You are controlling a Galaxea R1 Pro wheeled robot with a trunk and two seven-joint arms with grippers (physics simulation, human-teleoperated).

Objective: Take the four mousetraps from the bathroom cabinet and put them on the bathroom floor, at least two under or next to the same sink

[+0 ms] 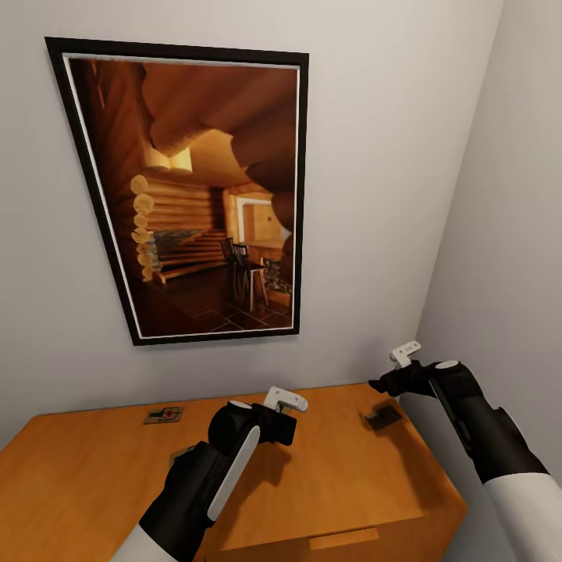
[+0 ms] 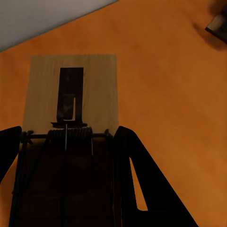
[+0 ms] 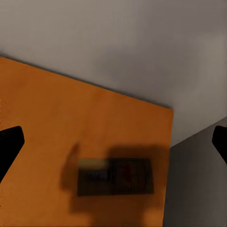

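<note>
Cabinet (image 1: pixel 343 468) top: three mousetraps seen, none yet on the floor.
- Left gripper (image 2: pixel 66 142): fingers closed on the sides of one mousetrap (image 2: pixel 71 94), holding it above the cabinet.
- Right gripper (image 3: pixel 113 142): fingers spread wide, second trap (image 3: pixel 116 176) beyond the tips, unheld.
- Third trap (image 1: pixel 163 415): well apart from both.

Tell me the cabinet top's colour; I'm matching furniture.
Orange-brown wood; the cabinet top shows best in the head view.

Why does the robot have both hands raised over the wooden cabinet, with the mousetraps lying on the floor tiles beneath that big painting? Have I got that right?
Not quite. All the mousetraps but the held one lie on the cabinet's flat top, not on floor tiles: the head view shows one mousetrap near the wall and another mousetrap under the right gripper. The left gripper does hover over the cabinet, below the painting.
</note>
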